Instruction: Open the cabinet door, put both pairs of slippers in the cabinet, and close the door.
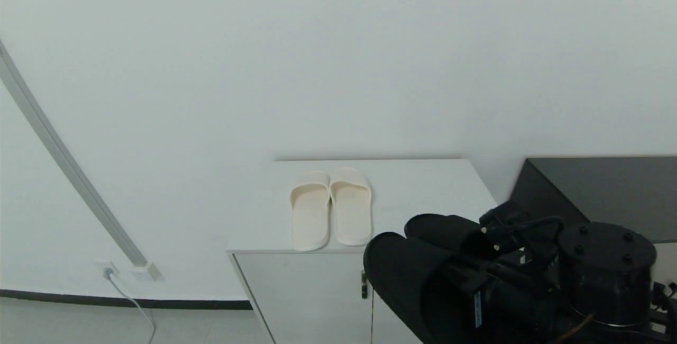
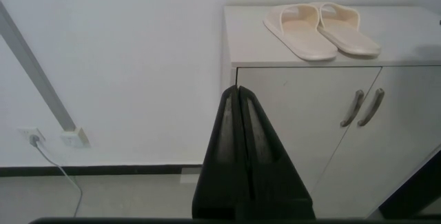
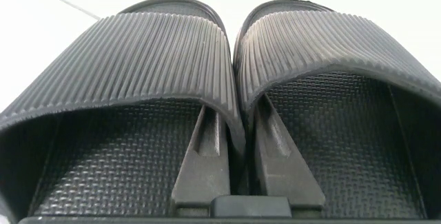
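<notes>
Right wrist view: black slippers (image 3: 165, 58), inner walls inside right pincer (image 3: 236, 124)

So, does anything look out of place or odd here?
Nothing is spilled or damaged. The white slippers lie neatly side by side on the cabinet top. One oddity: the right end effector holds the black slippers, yet both cabinet doors are shut.

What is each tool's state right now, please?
Left tool: closed, empty.
Right tool: closed on the pair of black slippers.
</notes>
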Robot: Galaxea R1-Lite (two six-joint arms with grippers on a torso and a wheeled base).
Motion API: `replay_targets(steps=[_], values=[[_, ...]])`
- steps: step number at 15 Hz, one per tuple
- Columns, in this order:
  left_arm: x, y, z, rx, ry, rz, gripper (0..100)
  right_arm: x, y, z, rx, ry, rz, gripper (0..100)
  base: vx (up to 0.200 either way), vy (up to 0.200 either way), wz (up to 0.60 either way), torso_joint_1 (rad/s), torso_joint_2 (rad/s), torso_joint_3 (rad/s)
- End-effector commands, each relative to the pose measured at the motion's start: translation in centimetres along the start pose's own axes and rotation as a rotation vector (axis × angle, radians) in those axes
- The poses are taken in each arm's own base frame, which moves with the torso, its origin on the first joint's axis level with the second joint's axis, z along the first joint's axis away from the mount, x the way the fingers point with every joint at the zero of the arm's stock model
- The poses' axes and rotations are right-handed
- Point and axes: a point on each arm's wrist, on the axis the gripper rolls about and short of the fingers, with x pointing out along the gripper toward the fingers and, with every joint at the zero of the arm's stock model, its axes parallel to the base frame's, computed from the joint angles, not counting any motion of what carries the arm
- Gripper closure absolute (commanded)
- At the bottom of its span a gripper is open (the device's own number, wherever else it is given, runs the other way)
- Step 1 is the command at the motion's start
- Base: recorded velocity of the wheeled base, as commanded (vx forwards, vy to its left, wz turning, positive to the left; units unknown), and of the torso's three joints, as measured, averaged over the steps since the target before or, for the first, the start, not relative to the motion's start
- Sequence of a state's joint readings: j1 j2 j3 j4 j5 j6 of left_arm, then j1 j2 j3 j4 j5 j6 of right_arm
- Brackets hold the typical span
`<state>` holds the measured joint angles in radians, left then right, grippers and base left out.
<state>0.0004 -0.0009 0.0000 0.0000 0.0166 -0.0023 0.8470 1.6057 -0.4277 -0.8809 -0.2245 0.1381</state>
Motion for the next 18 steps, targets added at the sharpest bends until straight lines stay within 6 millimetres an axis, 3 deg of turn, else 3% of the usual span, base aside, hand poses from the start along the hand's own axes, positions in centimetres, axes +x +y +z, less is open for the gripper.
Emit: replay_targets(steps=[1, 18], values=[[0.0, 0.0, 0.0, -0.001, 0.001, 0.001, 100, -0.3, -0.1, -0.3, -0.002, 0.008, -0.001, 100, -0.200, 0.000, 0.00, 0.002, 0.00, 0.002], [0.0, 0.0, 0.0, 0.002, 0.001, 0.003, 100, -0.9, -0.3, -1.7, -0.009, 0.058, 0.043, 100, 0.000, 0.000, 0.00, 0.000, 0.00, 0.000]])
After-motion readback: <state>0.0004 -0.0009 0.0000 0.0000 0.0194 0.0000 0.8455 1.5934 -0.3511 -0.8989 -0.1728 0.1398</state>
